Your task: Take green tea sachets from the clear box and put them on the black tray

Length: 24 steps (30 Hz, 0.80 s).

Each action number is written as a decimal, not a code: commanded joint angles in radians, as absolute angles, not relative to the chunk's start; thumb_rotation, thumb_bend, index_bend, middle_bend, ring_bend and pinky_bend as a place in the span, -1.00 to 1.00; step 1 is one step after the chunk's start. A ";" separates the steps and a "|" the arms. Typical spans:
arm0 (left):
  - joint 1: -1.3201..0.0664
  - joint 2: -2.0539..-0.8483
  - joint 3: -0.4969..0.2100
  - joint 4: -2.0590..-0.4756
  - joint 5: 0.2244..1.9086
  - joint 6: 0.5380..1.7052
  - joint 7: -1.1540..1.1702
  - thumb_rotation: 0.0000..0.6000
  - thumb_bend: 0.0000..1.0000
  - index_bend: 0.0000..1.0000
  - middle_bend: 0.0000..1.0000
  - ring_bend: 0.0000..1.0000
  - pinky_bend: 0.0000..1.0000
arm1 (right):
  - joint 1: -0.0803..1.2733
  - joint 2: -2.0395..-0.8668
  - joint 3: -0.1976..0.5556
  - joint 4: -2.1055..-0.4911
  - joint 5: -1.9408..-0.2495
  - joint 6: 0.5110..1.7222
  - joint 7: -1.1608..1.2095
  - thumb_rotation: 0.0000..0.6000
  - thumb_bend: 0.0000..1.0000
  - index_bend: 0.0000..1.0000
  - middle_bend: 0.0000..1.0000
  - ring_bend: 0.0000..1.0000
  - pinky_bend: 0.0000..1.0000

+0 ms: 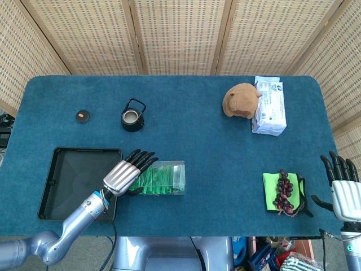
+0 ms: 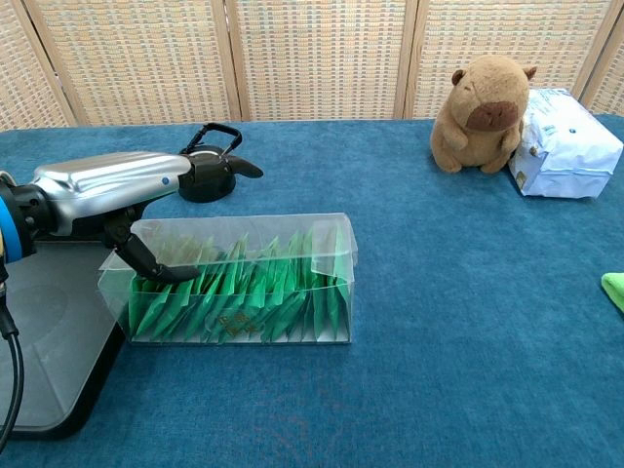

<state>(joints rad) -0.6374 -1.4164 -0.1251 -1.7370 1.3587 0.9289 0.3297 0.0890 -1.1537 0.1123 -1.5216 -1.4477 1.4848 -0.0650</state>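
The left hand is closing on the lid of the clear box of green tea sachets; the black tray lies beside its wrist.

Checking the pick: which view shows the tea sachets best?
Chest view. The green sachets stand in rows, seen side-on through the clear box, with the left hand over its left end. Head view shows them only from above, small, partly hidden under that hand.
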 commanded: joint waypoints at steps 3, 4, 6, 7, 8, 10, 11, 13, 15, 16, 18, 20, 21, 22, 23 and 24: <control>-0.643 -1.407 -0.123 -1.744 1.353 0.935 0.325 1.00 -0.23 -0.83 -1.00 -1.00 -1.00 | 0.090 -1.154 0.112 -1.522 -1.446 1.483 -0.064 1.00 -1.00 -1.00 -1.00 -1.00 -1.00; -0.645 -1.403 -0.123 -1.747 1.352 0.937 0.322 1.00 -0.23 -0.82 -1.00 -1.00 -1.00 | 0.091 -1.154 0.112 -1.522 -1.445 1.481 -0.065 1.00 -1.00 -1.00 -1.00 -1.00 -1.00; -0.646 -1.396 -0.124 -1.753 1.351 0.942 0.317 1.00 -0.23 -0.81 -1.00 -1.00 -1.00 | 0.091 -1.153 0.112 -1.522 -1.443 1.479 -0.064 1.00 -1.00 -1.00 -1.00 -1.00 -1.00; -0.646 -1.394 -0.125 -1.755 1.351 0.945 0.315 1.00 -0.23 -0.81 -1.00 -1.00 -1.00 | 0.091 -1.153 0.112 -1.521 -1.443 1.479 -0.064 1.00 -1.00 -1.00 -1.00 -1.00 -1.00; -0.646 -1.387 -0.129 -1.761 1.351 0.952 0.310 1.00 -0.23 -0.81 -1.00 -1.00 -1.00 | 0.091 -1.153 0.112 -1.521 -1.442 1.478 -0.063 1.00 -1.00 -1.00 -1.00 -1.00 -1.00; -0.648 -1.379 -0.135 -1.768 1.349 0.959 0.304 1.00 -0.23 -0.80 -1.00 -1.00 -1.00 | 0.092 -1.154 0.112 -1.520 -1.441 1.476 -0.063 1.00 -1.00 -1.00 -1.00 -1.00 -1.00; -0.650 -1.373 -0.140 -1.771 1.346 0.961 0.301 1.00 -0.23 -0.80 -1.00 -1.00 -1.00 | 0.092 -1.154 0.112 -1.520 -1.440 1.475 -0.062 1.00 -1.00 -1.00 -1.00 -1.00 -1.00; -0.658 -1.361 -0.157 -1.779 1.333 0.964 0.292 1.00 -0.23 -0.78 -1.00 -1.00 -1.00 | 0.093 -1.154 0.111 -1.518 -1.439 1.472 -0.063 1.00 -1.00 -1.00 -1.00 -1.00 -1.00; -0.667 -1.348 -0.185 -1.785 1.315 0.971 0.283 1.00 -0.23 -0.76 -1.00 -1.00 -1.00 | 0.095 -1.156 0.111 -1.516 -1.436 1.467 -0.065 1.00 -1.00 -1.00 -1.00 -1.00 -1.00; -0.673 -1.339 -0.196 -1.790 1.302 0.969 0.280 1.00 -0.23 -0.74 -1.00 -1.00 -1.00 | 0.096 -1.157 0.112 -1.515 -1.434 1.465 -0.066 1.00 -1.00 -1.00 -1.00 -1.00 -1.00; -0.680 -1.329 -0.210 -1.796 1.283 0.966 0.278 1.00 -0.23 -0.72 -1.00 -1.00 -1.00 | 0.097 -1.158 0.113 -1.514 -1.431 1.463 -0.067 1.00 -1.00 -1.00 -1.00 -1.00 -1.00; -0.690 -1.312 -0.231 -1.805 1.248 0.960 0.272 1.00 -0.23 -0.71 -1.00 -1.00 -1.00 | 0.099 -1.159 0.114 -1.511 -1.425 1.458 -0.067 1.00 -1.00 -1.00 -1.00 -1.00 -1.00; -0.694 -1.305 -0.238 -1.808 1.232 0.957 0.270 1.00 -0.23 -0.71 -1.00 -1.00 -1.00 | 0.099 -1.159 0.115 -1.510 -1.423 1.456 -0.067 1.00 -1.00 -1.00 -1.00 -1.00 -1.00; -0.699 -1.298 -0.245 -1.810 1.216 0.951 0.267 1.00 -0.23 -0.70 -1.00 -1.00 -1.00 | 0.100 -1.159 0.116 -1.509 -1.421 1.455 -0.067 1.00 -1.00 -1.00 -1.00 -1.00 -1.00; -0.705 -1.291 -0.254 -1.808 1.193 0.943 0.262 1.00 -0.22 -0.70 -1.00 -1.00 -1.00 | 0.100 -1.159 0.117 -1.508 -1.419 1.454 -0.068 1.00 -1.00 -1.00 -1.00 -1.00 -1.00; -0.712 -1.285 -0.258 -1.807 1.174 0.930 0.259 1.00 -0.21 -0.69 -1.00 -1.00 -1.00 | 0.100 -1.160 0.117 -1.508 -1.417 1.453 -0.068 1.00 -1.00 -1.00 -1.00 -1.00 -1.00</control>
